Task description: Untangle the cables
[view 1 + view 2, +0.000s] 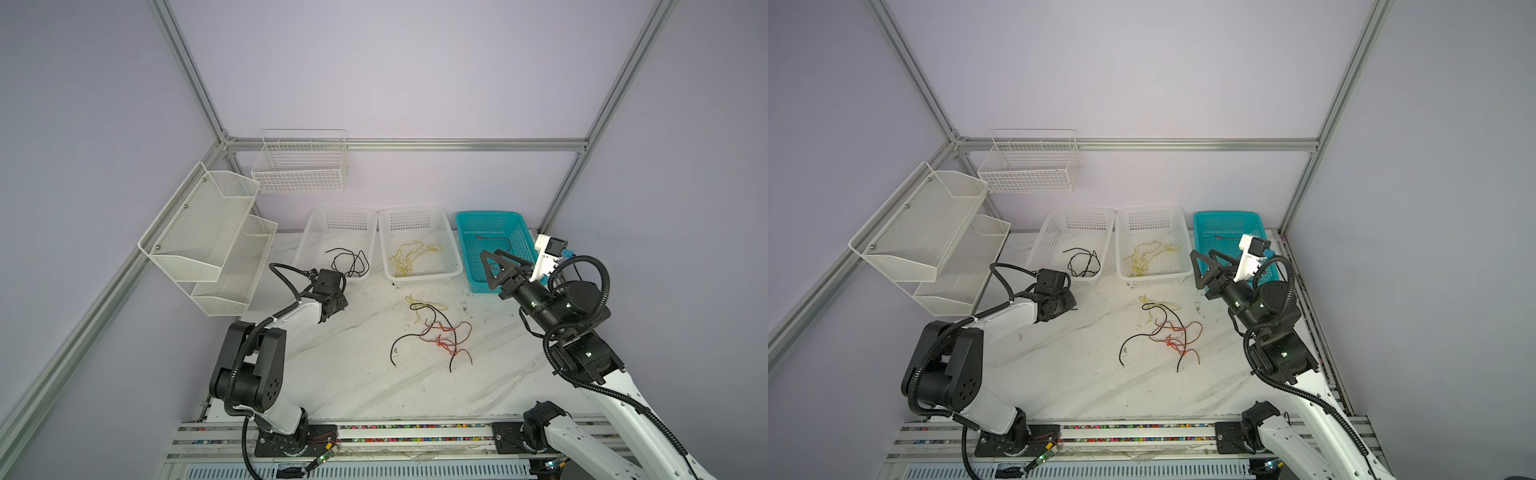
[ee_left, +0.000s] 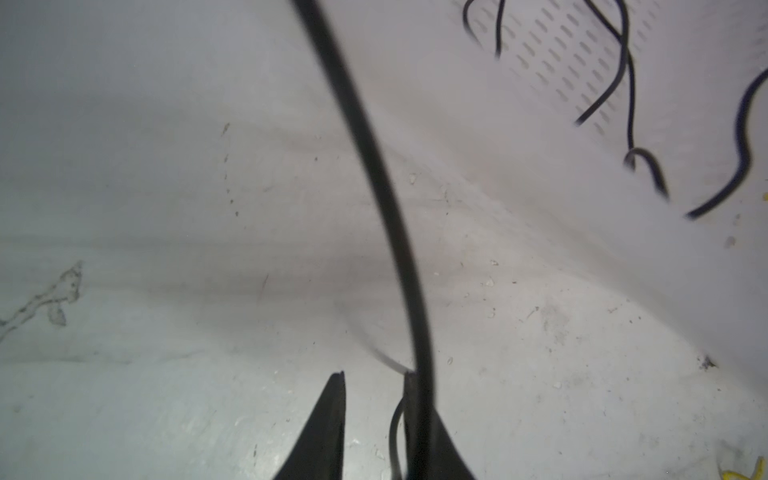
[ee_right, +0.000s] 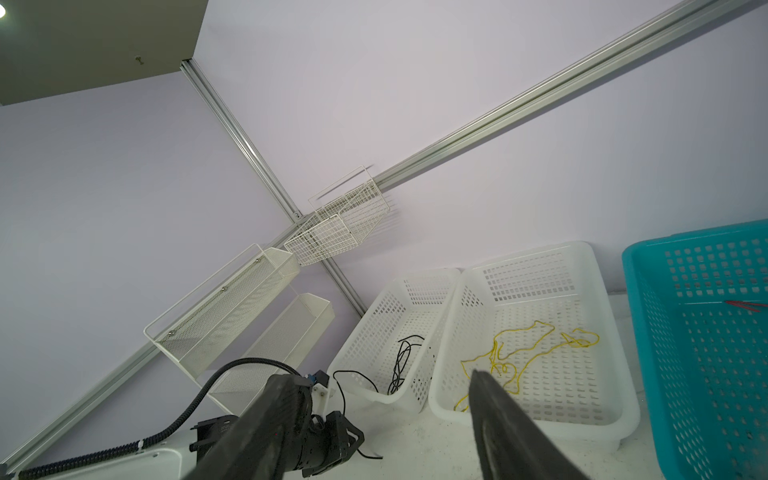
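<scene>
A tangle of black, yellow and red-orange cables (image 1: 436,328) (image 1: 1167,328) lies mid-table. A black cable (image 1: 351,262) (image 2: 374,166) sits in the left white basket (image 1: 309,237) and trails over its front rim to the table. My left gripper (image 2: 374,376) (image 3: 357,442) points down there, jaws narrowly apart; the cable runs along one finger (image 2: 419,436) and a thin strand lies in the gap. Yellow cables (image 1: 409,257) fill the middle basket (image 1: 451,249). My right gripper (image 1: 490,252) (image 1: 1201,252) (image 3: 382,376) hangs open and empty in front of the teal basket (image 1: 519,232).
A red cable (image 1: 492,239) lies in the teal basket. A mesh two-tier shelf (image 1: 208,237) and a wire basket (image 1: 299,166) hang on the walls at the back left. Aluminium frame posts stand at the corners. A rail (image 1: 415,432) runs along the table's front.
</scene>
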{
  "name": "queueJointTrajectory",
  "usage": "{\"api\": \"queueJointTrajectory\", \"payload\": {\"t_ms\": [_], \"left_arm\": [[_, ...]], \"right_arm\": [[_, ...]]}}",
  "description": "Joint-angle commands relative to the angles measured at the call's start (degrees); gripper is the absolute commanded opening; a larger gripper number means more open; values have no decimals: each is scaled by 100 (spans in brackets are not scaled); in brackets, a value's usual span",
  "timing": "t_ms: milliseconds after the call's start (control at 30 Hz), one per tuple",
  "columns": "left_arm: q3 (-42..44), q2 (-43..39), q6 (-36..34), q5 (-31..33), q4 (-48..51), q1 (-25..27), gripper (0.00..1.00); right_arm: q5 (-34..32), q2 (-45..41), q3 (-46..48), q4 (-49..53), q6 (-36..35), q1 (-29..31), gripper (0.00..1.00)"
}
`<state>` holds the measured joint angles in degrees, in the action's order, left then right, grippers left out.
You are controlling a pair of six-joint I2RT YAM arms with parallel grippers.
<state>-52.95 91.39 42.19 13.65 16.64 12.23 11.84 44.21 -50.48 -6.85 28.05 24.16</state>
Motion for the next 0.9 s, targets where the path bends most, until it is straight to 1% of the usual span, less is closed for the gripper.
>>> {"api": "queueJointTrajectory", "payload": {"t_ms": [0, 133, 200, 300, 400, 467, 533, 600, 667, 767, 867], "left_arm": [[-639, 49, -221, 190, -222, -41, 16], [-732, 108, -342, 147, -197, -71, 7], [-743, 124, -394, 125, -189, -101, 0], [-778, 35, -436, 52, -69, -125, 0], [-923, -262, -467, -62, 221, -132, 0], [-1075, -492, -573, -274, 415, -131, 0], [-1306, -748, -836, -562, 564, -130, 0], [-1632, -876, -983, -710, 815, -137, 0], [-2109, -832, -1182, -781, 1127, -133, 0], [-2919, -486, -1510, -803, 1579, -140, 0], [-3726, 89, -1732, -894, 1853, -187, 0]], "right_arm": [[100, -60, 21, -246, 60, 36, 69], [118, -135, 20, -260, 77, 36, 69], [117, -166, 12, -239, 73, 36, 69], [146, -200, 3, -230, 86, 36, 69], [152, -228, -4, -213, 95, 36, 69], [150, -237, -5, -211, 100, 36, 69], [156, -228, 1, -224, 121, 36, 69], [170, -220, 18, -267, 145, 45, 69], [187, -204, 37, -307, 167, 45, 69], [231, -193, 47, -348, 196, 48, 69], [244, -201, 63, -368, 209, 52, 69]]}}
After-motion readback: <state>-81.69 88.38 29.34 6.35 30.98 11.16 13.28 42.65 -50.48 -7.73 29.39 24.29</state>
